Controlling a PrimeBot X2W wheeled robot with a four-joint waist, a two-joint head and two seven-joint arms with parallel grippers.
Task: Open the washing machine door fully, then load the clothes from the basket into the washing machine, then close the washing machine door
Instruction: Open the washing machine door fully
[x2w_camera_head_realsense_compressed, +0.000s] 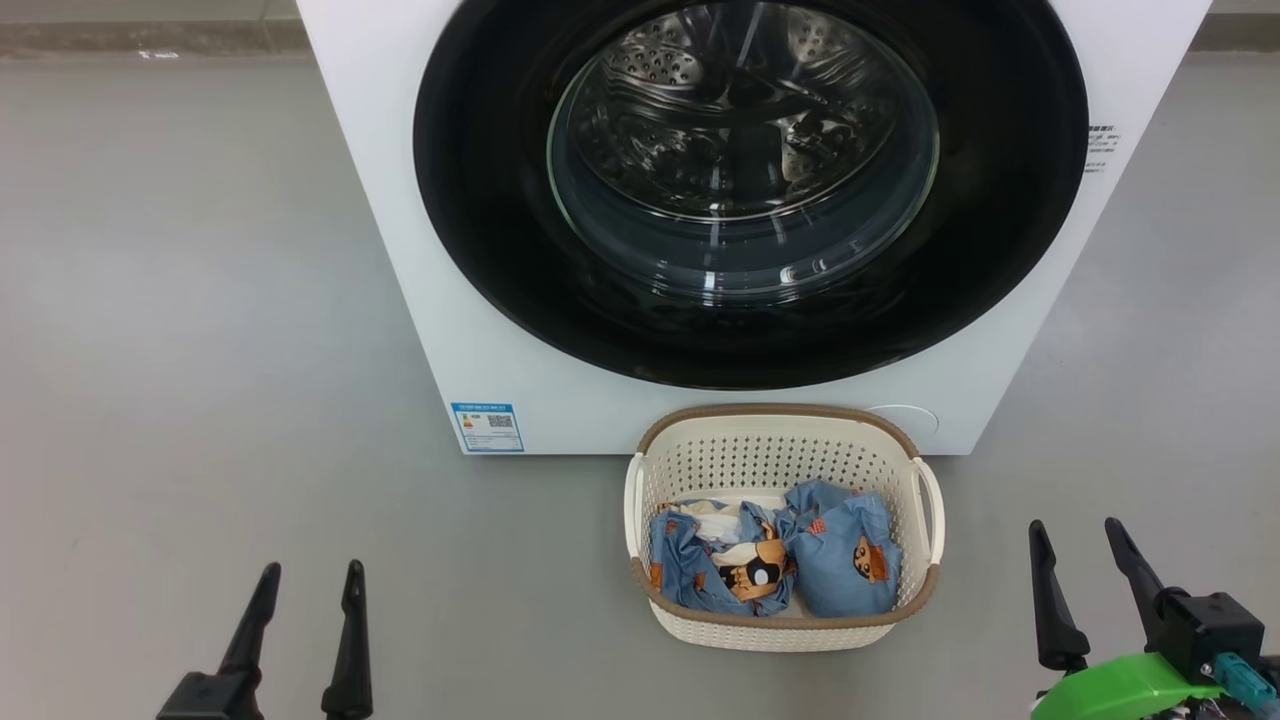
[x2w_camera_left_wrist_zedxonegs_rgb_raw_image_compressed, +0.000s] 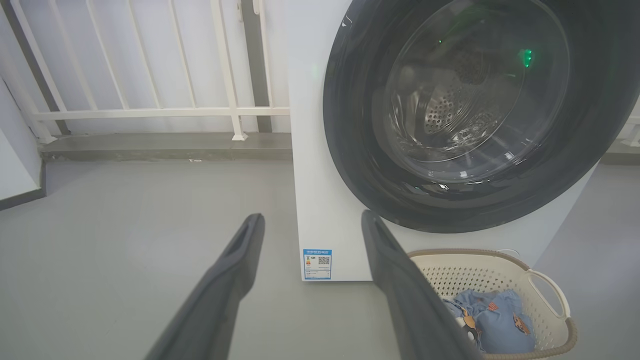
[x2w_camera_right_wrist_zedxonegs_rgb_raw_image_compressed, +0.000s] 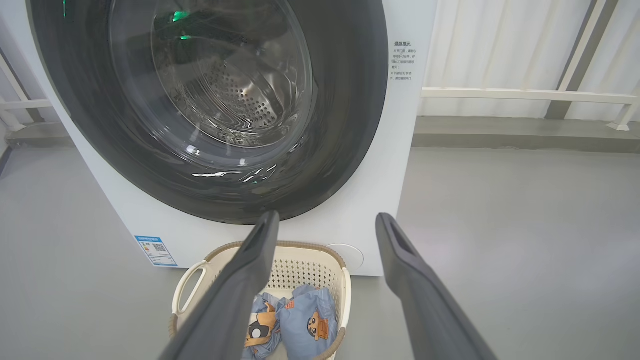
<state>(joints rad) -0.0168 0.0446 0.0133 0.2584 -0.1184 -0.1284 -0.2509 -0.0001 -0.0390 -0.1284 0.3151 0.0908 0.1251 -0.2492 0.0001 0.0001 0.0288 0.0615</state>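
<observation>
The white washing machine (x2w_camera_head_realsense_compressed: 520, 330) stands ahead with its round black-rimmed washing machine door (x2w_camera_head_realsense_compressed: 750, 190) shut flat against the front; the steel drum shows through the glass. On the floor just in front sits the cream basket (x2w_camera_head_realsense_compressed: 780, 440) holding the light-blue printed clothes (x2w_camera_head_realsense_compressed: 840, 560). My left gripper (x2w_camera_head_realsense_compressed: 310, 580) is open and empty at the lower left, well left of the basket. My right gripper (x2w_camera_head_realsense_compressed: 1080, 535) is open and empty at the lower right, just right of the basket. The wrist views show the door (x2w_camera_left_wrist_zedxonegs_rgb_raw_image_compressed: 360, 165) (x2w_camera_right_wrist_zedxonegs_rgb_raw_image_compressed: 345, 150), the basket (x2w_camera_left_wrist_zedxonegs_rgb_raw_image_compressed: 500, 260) (x2w_camera_right_wrist_zedxonegs_rgb_raw_image_compressed: 305, 252) and the clothes (x2w_camera_left_wrist_zedxonegs_rgb_raw_image_compressed: 500, 325) (x2w_camera_right_wrist_zedxonegs_rgb_raw_image_compressed: 305, 320).
Grey floor (x2w_camera_head_realsense_compressed: 200, 350) spreads wide on both sides of the machine. A white railing (x2w_camera_left_wrist_zedxonegs_rgb_raw_image_compressed: 150, 112) (x2w_camera_right_wrist_zedxonegs_rgb_raw_image_compressed: 525, 93) on a low grey kerb runs behind it. A blue label sticker (x2w_camera_head_realsense_compressed: 487, 427) marks the machine's lower left corner.
</observation>
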